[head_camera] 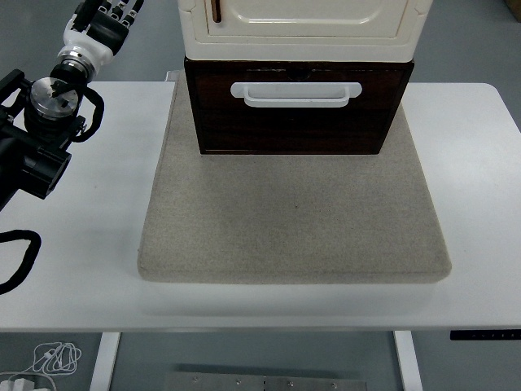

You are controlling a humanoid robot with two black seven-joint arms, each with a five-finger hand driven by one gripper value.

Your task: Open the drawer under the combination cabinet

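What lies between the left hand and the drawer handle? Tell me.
In the head view, only bare white table, the grey mat's left edge and the dark drawer front separate the left hand from the white handle.

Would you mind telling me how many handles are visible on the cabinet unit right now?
2. A white handle runs across the dark drawer front, and a brown handle sits on the cream cabinet door above, cut off by the picture's top. Others may be hidden.

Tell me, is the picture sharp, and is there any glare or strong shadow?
Head view: sharp throughout, light even; a faint sheen on the white handle of the drawer; soft shadow under the mat on the table's near side.
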